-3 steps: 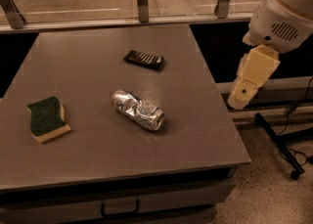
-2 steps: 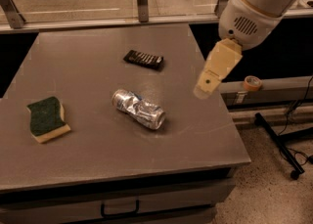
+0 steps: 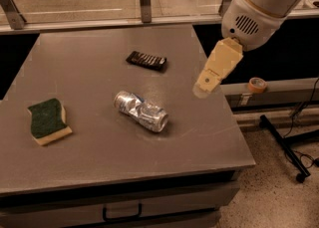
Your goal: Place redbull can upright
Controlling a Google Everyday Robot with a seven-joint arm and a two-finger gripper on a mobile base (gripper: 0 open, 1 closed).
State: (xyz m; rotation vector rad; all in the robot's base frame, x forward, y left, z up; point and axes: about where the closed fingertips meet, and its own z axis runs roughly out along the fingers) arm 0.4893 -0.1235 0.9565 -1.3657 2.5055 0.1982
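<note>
The single camera view looks down on one grey flat-topped desk [image 3: 84, 67] with one drawer and its dark handle [image 3: 122, 212] showing at the front edge.

Three loose things lie on the desk. The redbull can [image 3: 140, 111], a slim silver aluminium can with blue markings and crumpled sides, lies on its side near the middle. It runs diagonally, one end pointing to the far left and the other to the near right, and it is not upright. One flat black ridged bar [image 3: 146, 60] lies beyond the can towards the far edge, apart from it. One sponge with a green top and a yellow base [image 3: 47, 121] lies flat near the left edge, well apart from the can.

One cream-coloured tapered gripper [image 3: 202, 90] hangs from the white rounded arm housing [image 3: 254, 13] that enters from the upper right. It slants down and to the left, and its tip is over the right part of the desk, to the right of the can and clear of it. It touches none of the three things and holds nothing that can be seen. Whether it is open or closed cannot be told from this side-on angle.

Beyond the right edge of the desk, one small orange roll of tape [image 3: 256, 84] sits on a lower ledge
</note>
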